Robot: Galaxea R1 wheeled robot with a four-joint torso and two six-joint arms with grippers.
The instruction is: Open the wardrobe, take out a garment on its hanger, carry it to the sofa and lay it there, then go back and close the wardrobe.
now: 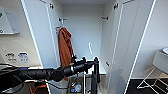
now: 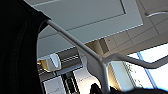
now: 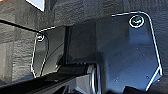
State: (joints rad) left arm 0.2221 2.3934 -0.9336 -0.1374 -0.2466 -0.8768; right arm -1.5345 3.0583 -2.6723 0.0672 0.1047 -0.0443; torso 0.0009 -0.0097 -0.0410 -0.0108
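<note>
Inside open wardrobe [image 1: 82, 27], one rust-orange garment [image 1: 65, 47], one white hanger [image 2: 100, 62]

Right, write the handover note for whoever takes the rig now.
Left gripper: reaching into the open wardrobe, gripping the white hanger.
Right gripper: state cannot be told.
The white hanger is right at the left wrist camera. The orange garment hangs inside.
Done: doors open.
Left: carry garment to sofa, lay it down, close wardrobe.
</note>
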